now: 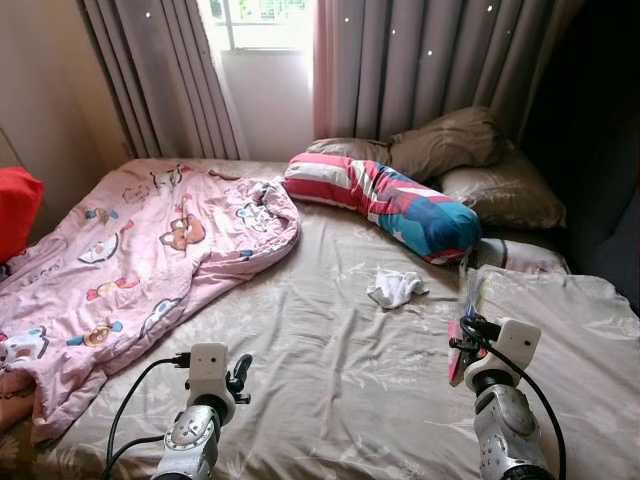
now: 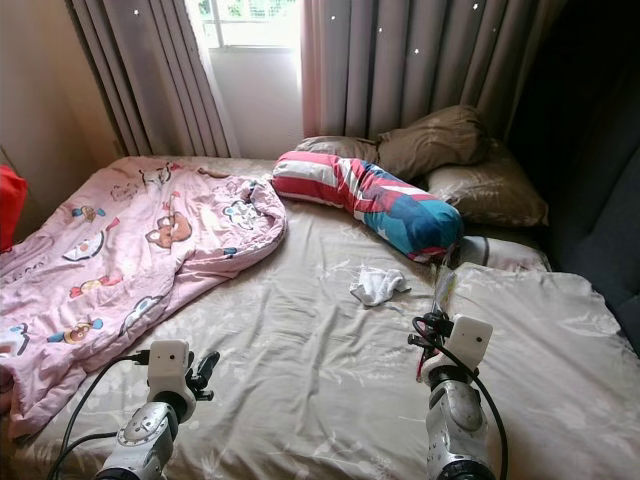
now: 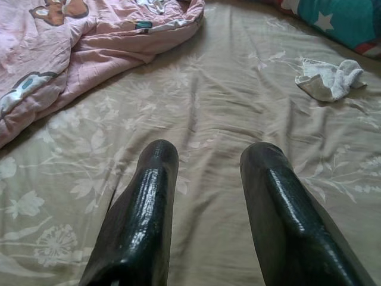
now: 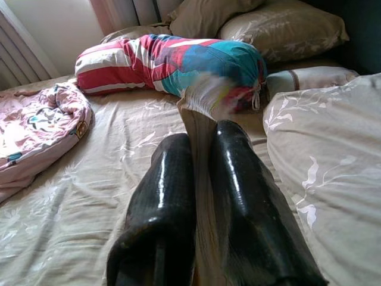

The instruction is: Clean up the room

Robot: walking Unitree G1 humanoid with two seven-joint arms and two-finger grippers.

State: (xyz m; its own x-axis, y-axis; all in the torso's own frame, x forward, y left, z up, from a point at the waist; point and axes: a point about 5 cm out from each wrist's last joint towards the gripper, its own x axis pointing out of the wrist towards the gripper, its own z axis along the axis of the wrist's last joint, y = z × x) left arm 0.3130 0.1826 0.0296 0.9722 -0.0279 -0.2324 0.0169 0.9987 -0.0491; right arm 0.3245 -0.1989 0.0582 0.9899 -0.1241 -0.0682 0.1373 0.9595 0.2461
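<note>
R gripper is up over the bed, right side, fingers clamped on a thin book/magazine. It's pinched between the pads and sticks up past the tips; top end is blurred so you can't read what it is. In the head cam you see it as a thin strip rising from the gripper, just beside the big beige pillow.

L gripper hovers well above the sheet near the foot of the bed, fingers spread wide, nothing between them. Head cam has it at.

Loose stuff you've got on the bed:
- white crumpled cloth, mid-bed, just in front of the striped red/blue bolster, apart from both grippers. Also in L wrist cam.
- pink cartoon blanket bunched along the left side, edge rolled near the bolster.
- brown pillows stacked at the head against the grey curtains.
- red item at the far left edge, partly cut off.
</note>
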